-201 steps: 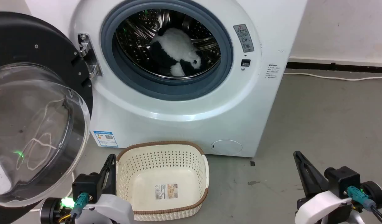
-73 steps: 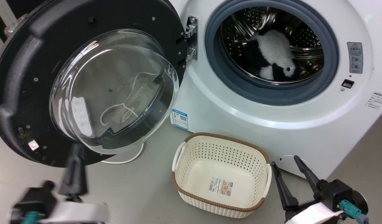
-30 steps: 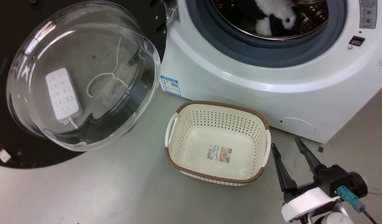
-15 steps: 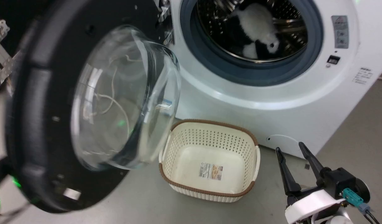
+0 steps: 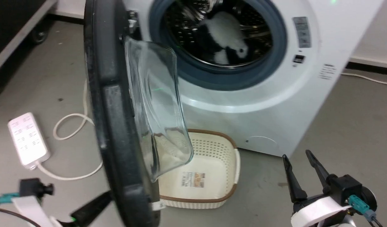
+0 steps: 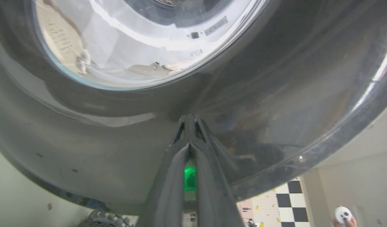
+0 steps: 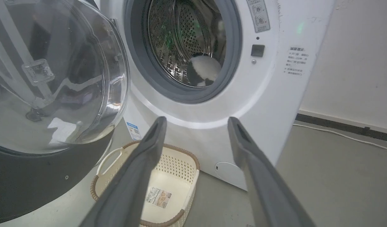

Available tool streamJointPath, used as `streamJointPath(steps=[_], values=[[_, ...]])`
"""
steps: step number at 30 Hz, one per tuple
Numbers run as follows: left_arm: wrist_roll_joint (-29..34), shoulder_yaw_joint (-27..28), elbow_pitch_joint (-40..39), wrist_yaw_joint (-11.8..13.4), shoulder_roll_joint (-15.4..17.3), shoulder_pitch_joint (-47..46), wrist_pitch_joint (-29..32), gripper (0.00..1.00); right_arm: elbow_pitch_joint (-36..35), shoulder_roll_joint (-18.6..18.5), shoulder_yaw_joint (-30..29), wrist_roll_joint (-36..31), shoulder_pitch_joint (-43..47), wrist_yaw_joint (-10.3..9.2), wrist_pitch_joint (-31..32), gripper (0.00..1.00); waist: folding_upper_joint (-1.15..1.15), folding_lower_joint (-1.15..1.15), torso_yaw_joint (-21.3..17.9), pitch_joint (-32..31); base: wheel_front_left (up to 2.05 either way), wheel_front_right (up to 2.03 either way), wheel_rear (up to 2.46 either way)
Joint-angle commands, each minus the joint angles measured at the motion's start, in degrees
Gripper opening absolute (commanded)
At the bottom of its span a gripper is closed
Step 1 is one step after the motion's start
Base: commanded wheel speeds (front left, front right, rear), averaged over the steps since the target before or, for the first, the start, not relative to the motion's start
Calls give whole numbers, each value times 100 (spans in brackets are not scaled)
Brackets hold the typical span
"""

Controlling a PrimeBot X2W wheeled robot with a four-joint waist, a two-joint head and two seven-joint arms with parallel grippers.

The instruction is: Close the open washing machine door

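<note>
My right gripper point(image 5: 295, 155) has long dark tapered fingers point(image 5: 292, 182) on a white wrist shell point(image 5: 313, 210) — teal connector point(image 5: 355, 200), black cable point(image 5: 374, 217).

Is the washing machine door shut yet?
Not yet. The big round black door with the glass bowl window stands about halfway, edge-on to the white washing machine. The left gripper, fingers shut, touches its dark outer face. To do: swing it onto the grey rubber ring. The right gripper hangs open, idle.

Cream basket point(image 5: 212, 151) on grey floor point(image 5: 338, 126); white power strip point(image 5: 28, 138) lies well apart
</note>
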Motion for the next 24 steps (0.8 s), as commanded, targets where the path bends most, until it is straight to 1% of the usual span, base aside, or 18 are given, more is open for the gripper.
streamJointPath(steps=[1,2,4,6,7,8,9,10,11,12,15,16,17,18,21,24], values=[[-177,-314,-67,-20,-18,188,-251,0,13,-1,10,-24,30,5,-27,100,0,0,-292,17,0,0,0],[-392,-764,-94,-68,-21,295,-655,0,6,-1,6,-21,8,5,-27,100,0,0,-474,41,0,0,0],[-567,-1196,-94,-111,-22,323,-1079,0,1,-1,13,-34,-19,5,-27,100,0,0,-692,100,0,0,0],[-551,-1594,-69,-159,-23,286,-1390,0,-10,-1,32,-44,-66,5,-27,100,0,0,-914,205,0,0,0],[-551,-1594,-69,-159,-23,286,-1390,0,-10,-1,32,-44,-66,5,-27,100,0,0,-914,205,0,0,0],[-491,-1925,3,-206,-23,202,-1698,0,-20,-1,68,-29,-115,5,-27,100,0,0,-1169,311,0,0,0],[-496,-2070,68,-222,-23,144,-1836,0,-29,-1,77,-12,-136,5,-27,100,0,0,-1296,376,0,0,0],[-496,-2070,68,-222,-23,144,-1836,0,-29,-1,77,-12,-136,5,-27,100,0,0,-1296,376,0,0,0],[-437,-2281,221,-252,-24,-14,-2111,0,-47,-1,89,30,-177,5,-27,100,0,0,-1552,519,0,0,0],[-437,-2281,221,-252,-24,-14,-2111,0,-47,-1,89,30,-177,5,-27,100,0,0,-1552,519,0,0,0],[-328,-2489,482,-280,-24,-340,-2624,0,-78,-1,109,109,-232,5,-27,100,0,0,-1947,758,0,0,0],[-372,-2560,663,-291,-24,-600,-2986,0,-101,-1,105,179,-259,5,-27,100,0,0,-2185,898,0,0,0],[-372,-2560,663,-291,-24,-600,-2986,0,-101,-1,105,179,-259,5,-27,100,0,0,-2185,898,0,0,0],[-409,-2573,755,-296,-24,-739,-3179,0,-110,-1,98,213,-267,5,-27,100,0,0,-2292,960,0,0,0],[-693,-2567,1029,-301,-24,-1199,-3815,0,-125,-1,76,313,-285,5,-27,100,0,0,-2568,1133,0,0,0],[-1014,-2634,1288,-292,-24,-1691,-4351,0,-131,-1,80,391,-300,5,-27,100,0,0,-2744,1265,0,0,0]])
